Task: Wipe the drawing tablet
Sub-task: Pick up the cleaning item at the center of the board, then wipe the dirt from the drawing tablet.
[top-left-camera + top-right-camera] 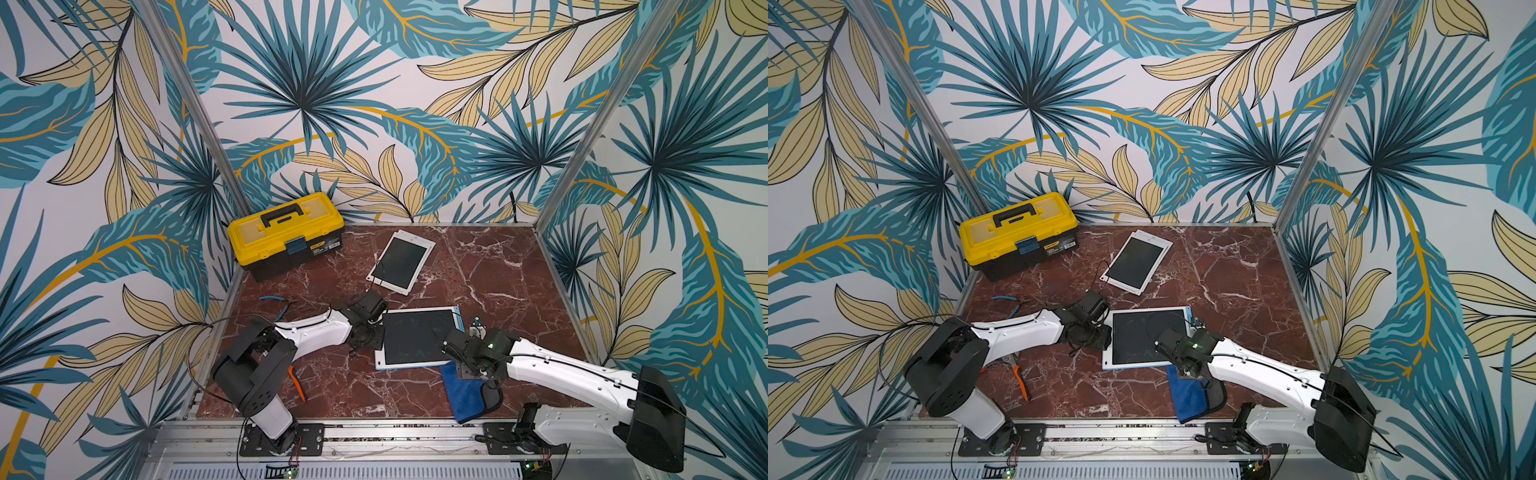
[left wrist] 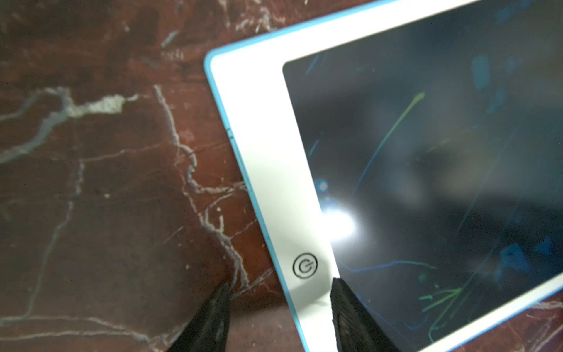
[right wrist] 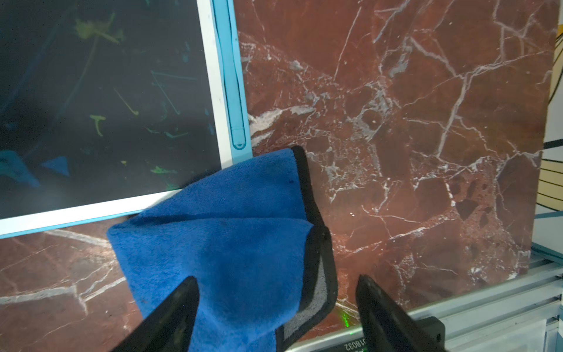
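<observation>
Nearest the front edge lies the blue cloth [image 3: 228,243], crumpled on the marble table [image 1: 498,270], one corner lapping the near right corner of the drawing tablet [image 1: 419,336]. The right gripper [image 3: 275,280] hovers over it, jaws wide apart, nothing pinched. So the cloth isn't in hand, and by my reckoning the wiping proper is all to come. The dark screen shows green and blue scribbles and smudges right across it. The tablet sits flat mid-table, in both top views. At its left edge the left gripper [image 2: 280,283] has its jaws apart, one finger over the marble, one over the screen's edge, the white bezel and round button [image 2: 304,265] between them. It looks set to steady the tablet. Off to the left lie orange-handled pliers [image 1: 299,386], then blue-handled pliers [image 1: 274,299]. Farther back rests a second tablet [image 1: 401,262]. Far left stands the yellow toolbox [image 1: 286,232], the only container, lid shut, contents hidden.
</observation>
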You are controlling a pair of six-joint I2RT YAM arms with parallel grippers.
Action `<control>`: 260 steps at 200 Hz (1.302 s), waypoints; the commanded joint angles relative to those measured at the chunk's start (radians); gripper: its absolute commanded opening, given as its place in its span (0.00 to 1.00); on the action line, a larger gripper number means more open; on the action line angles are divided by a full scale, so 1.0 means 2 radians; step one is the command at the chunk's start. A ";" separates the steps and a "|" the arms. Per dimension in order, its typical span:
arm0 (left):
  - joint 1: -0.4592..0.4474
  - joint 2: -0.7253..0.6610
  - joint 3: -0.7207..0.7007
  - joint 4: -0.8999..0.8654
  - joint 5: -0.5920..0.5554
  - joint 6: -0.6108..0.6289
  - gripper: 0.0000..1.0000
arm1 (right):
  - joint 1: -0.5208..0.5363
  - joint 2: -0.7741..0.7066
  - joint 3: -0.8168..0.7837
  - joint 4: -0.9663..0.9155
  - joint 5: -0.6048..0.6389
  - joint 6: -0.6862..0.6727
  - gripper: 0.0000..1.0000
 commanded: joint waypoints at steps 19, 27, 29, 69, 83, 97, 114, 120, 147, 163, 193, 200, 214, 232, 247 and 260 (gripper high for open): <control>0.000 0.030 -0.004 -0.034 -0.020 0.000 0.51 | 0.003 0.050 -0.082 0.156 -0.084 0.006 0.83; 0.000 0.030 -0.006 -0.033 -0.020 -0.001 0.51 | 0.002 0.064 -0.103 0.194 -0.103 0.013 0.83; 0.000 0.030 -0.006 -0.034 -0.020 -0.001 0.51 | 0.003 0.068 -0.108 0.204 -0.108 0.015 0.83; 0.000 0.021 -0.013 -0.034 -0.013 -0.005 0.51 | 0.003 0.132 -0.173 0.332 -0.166 0.047 0.74; 0.000 0.021 -0.013 -0.034 -0.007 -0.005 0.51 | 0.005 0.135 -0.182 0.338 -0.170 0.050 0.59; 0.000 0.022 -0.012 -0.033 -0.003 -0.005 0.51 | 0.006 0.130 -0.185 0.334 -0.170 0.048 0.31; 0.000 0.024 -0.012 -0.034 -0.001 -0.007 0.51 | 0.006 0.114 -0.183 0.318 -0.169 0.041 0.11; 0.000 0.024 -0.013 -0.034 -0.001 -0.008 0.51 | 0.006 0.103 -0.181 0.312 -0.170 0.039 0.10; 0.001 0.025 -0.014 -0.034 0.004 -0.008 0.51 | 0.005 0.010 -0.130 0.214 -0.146 0.016 0.09; 0.001 0.024 -0.016 -0.034 0.003 -0.006 0.51 | 0.003 -0.053 -0.069 0.135 -0.097 -0.013 0.09; 0.000 0.025 -0.018 -0.033 0.004 -0.001 0.50 | -0.070 -0.062 0.004 0.087 -0.091 -0.089 0.11; 0.001 0.025 -0.018 -0.032 0.005 0.000 0.50 | -0.093 -0.045 0.011 0.093 -0.094 -0.110 0.11; 0.000 0.025 -0.019 -0.032 0.005 -0.001 0.49 | -0.132 -0.005 0.022 0.124 -0.101 -0.147 0.11; 0.000 0.024 -0.019 -0.032 0.006 -0.003 0.49 | -0.174 0.078 0.048 0.180 -0.117 -0.184 0.11; 0.001 0.025 -0.018 -0.032 0.008 -0.004 0.49 | -0.184 0.168 0.097 0.196 -0.108 -0.201 0.11; 0.001 0.028 -0.017 -0.031 0.011 -0.001 0.49 | -0.186 0.246 0.142 0.210 -0.123 -0.209 0.12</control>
